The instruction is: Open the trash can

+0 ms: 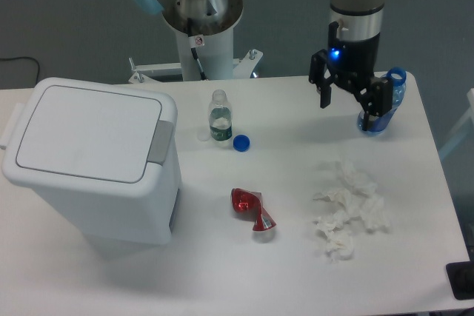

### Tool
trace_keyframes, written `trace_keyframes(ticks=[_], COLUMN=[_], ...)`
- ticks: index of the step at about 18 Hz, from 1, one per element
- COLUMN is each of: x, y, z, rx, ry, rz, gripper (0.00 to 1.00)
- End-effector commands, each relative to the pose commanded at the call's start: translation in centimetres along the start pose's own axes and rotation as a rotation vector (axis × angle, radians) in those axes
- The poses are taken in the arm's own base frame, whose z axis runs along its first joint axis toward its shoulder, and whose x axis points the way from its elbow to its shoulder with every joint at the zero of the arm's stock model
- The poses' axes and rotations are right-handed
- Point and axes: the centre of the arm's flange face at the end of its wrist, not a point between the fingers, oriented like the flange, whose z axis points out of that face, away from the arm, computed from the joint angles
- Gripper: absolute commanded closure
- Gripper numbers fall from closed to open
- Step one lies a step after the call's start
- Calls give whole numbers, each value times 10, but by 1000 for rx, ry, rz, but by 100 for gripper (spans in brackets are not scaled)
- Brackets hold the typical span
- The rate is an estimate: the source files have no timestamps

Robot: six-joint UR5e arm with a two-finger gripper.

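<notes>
Gripper point(346, 98) jaws apart, holding nothing (well right of bin). Bring it to the trash can point(92, 157); press the grey tab point(160, 141) squarely.

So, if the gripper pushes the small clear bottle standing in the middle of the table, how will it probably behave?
The clear bottle stands upright, tall and narrow, so a push near its top would probably tip it. It looks mostly empty and its blue cap lies beside it, so it is likely light and would slide easily. Once down, its round body may roll.
</notes>
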Motion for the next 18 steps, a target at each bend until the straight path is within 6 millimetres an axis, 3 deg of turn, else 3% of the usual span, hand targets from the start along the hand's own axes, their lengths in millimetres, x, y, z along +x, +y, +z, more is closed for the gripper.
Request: trace_keyframes(ticks=[6,11,18], x=[-5,-12,2], y=[-7,-54,-109], z=[-4,-12,-26], rx=[16,61,119], ry=[-7,-26,-52], rz=[-109,-278,-404], gripper=[0,0,0])
